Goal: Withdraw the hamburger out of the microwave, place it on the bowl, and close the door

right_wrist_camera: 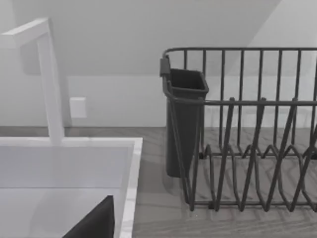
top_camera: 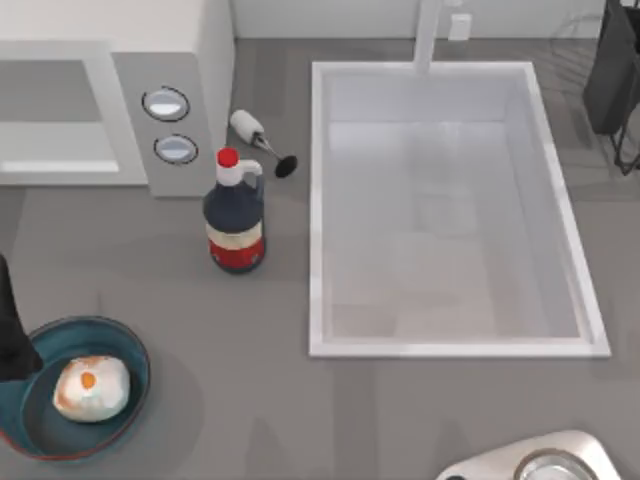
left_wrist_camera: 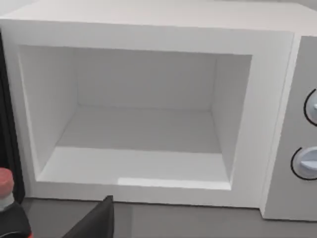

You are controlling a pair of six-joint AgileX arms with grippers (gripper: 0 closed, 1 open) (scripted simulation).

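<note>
Hamburger [top_camera: 92, 388] sits inside the bowl [top_camera: 128, 345], at about 8 o'clock on the table in the top view. So the withdrawal and placement look done; the step in hand is judged to be closing the door.

Microwave [top_camera: 170, 100] stands at 10 o'clock. The left wrist view looks straight into its cavity [left_wrist_camera: 143, 124], which is open and bare. Two dials [top_camera: 166, 103] mark the control panel beside the opening. A dark vertical strip runs along the cavity's far side from the panel in the left wrist view; possibly the door's edge, cannot tell.

Left arm [top_camera: 12, 330]: a dark part of it overlaps the bowl's 9 o'clock rim in the top view. Its gripper's spread cannot be told. Right arm: its wrist view faces the sink [right_wrist_camera: 64, 163], faucet [right_wrist_camera: 47, 74] and dish rack [right_wrist_camera: 247, 139], so it appears parked in front of them. Finger state also cannot be told.

Doing the close well, as judged:
- Lift clear of the bowl first, so the rim is not dragged.
- Get behind the door's outer face, then push in one smooth arc.
- Soy sauce bottle [top_camera: 235, 215] stands just at 5 o'clock of the panel; keep the sweep off it.
- Whisk-like utensil [top_camera: 262, 143] lies near the bottle; same caution.
</note>
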